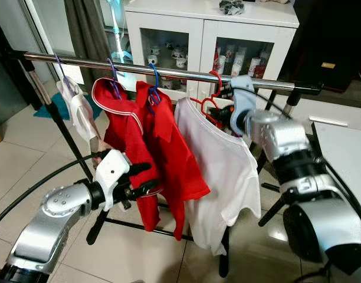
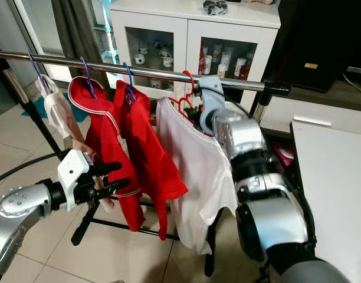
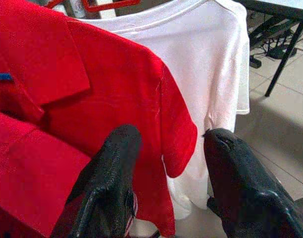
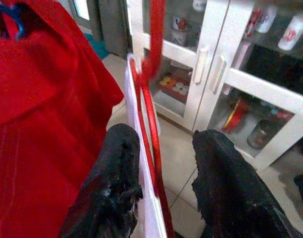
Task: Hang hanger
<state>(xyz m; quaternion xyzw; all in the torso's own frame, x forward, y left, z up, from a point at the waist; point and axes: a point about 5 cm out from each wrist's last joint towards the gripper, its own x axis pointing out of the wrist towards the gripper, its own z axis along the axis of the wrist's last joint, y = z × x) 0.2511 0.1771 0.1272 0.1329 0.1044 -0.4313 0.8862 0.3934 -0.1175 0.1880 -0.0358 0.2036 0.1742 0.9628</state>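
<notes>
On the far left of the silver rail (image 1: pixel 168 72), I see a small white top (image 1: pixel 80 112) on a purple hanger. Next to it hang two red shirts (image 1: pixel 163 147). My left gripper (image 1: pixel 142 180) is down low, right by the red cloth, with its fingers spread apart and holding nothing. Then comes the white shirt (image 1: pixel 222 171) on the red hanger (image 4: pixel 150 106). The hook is over the rail. My right gripper (image 4: pixel 164 168) is up there, fingers open around the red hanger.
</notes>
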